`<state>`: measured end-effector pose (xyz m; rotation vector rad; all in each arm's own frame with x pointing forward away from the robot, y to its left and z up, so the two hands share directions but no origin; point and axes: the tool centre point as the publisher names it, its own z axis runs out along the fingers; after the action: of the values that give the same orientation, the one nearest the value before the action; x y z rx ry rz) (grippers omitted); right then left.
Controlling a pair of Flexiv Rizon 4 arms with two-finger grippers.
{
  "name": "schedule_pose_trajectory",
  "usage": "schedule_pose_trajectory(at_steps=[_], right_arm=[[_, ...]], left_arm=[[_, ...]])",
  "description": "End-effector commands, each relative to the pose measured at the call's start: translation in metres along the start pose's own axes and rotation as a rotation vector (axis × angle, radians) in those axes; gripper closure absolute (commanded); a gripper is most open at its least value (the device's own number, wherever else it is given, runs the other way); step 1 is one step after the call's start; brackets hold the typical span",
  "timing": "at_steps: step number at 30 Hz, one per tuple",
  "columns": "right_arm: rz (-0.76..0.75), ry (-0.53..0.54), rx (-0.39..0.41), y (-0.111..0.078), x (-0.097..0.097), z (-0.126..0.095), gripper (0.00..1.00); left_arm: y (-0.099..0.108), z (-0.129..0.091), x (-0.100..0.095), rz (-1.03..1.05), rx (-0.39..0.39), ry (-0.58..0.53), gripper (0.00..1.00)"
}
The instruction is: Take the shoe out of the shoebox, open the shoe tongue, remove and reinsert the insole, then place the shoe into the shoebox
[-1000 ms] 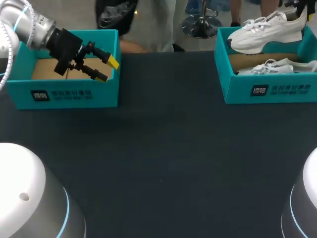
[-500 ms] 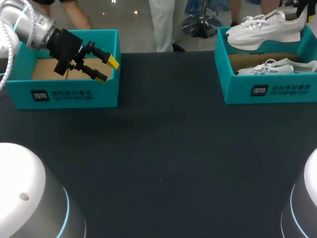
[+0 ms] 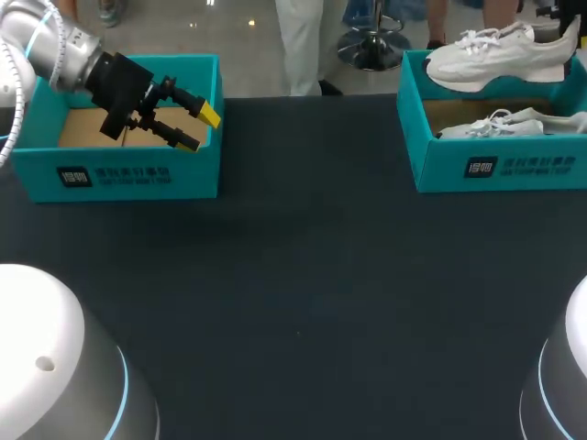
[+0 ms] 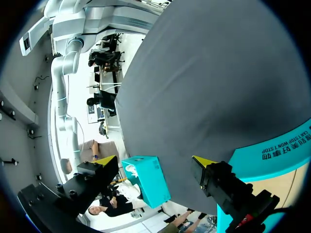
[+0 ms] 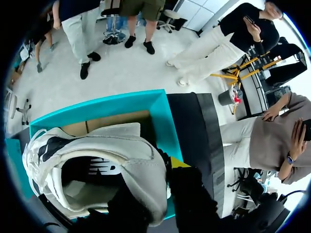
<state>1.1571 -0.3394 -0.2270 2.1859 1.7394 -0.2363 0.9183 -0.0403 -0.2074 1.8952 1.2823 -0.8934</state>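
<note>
At the far right corner of the table (image 3: 303, 275), our right claw (image 5: 165, 191) is closed on the heel of the white shoe (image 5: 97, 160), one finger down inside the collar and the other against the outside. We judge this the sensible hold for a lift: the heel is stiff, and gripping there leaves the tongue and laces free. The shoe hangs above the right shoebox (image 3: 495, 170), heel toward the claw and toe toward the middle of the table, so the last step looks to be under way but not done, with the shoe not yet set down. Under it a second shoe (image 3: 514, 122) lies in the same box. Well apart, our left claw (image 3: 200, 128) hovers over the near corner of the left shoebox (image 3: 128, 174), its fingers spread with nothing between them, likely idle now that the tongue work is over. Much is hidden: the head view cuts off the right claw at the edge, the wrist view shows only a sliver of yellow past the heel, and the shoe's inside is too dark to make out the insole.
</note>
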Motion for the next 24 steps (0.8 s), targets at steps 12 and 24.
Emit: schedule_pose_trajectory(at_steps=[12,24], right_arm=[[0.007,-0.02,-0.001,-0.005,0.005,0.042,1.0],[0.021,-0.003,0.016,0.003,0.002,0.076,1.0]], left_arm=[[0.0,0.0,0.0,0.001,0.0,0.003,0.0],[0.0,0.0,0.0,0.001,0.0,0.003,0.0]])
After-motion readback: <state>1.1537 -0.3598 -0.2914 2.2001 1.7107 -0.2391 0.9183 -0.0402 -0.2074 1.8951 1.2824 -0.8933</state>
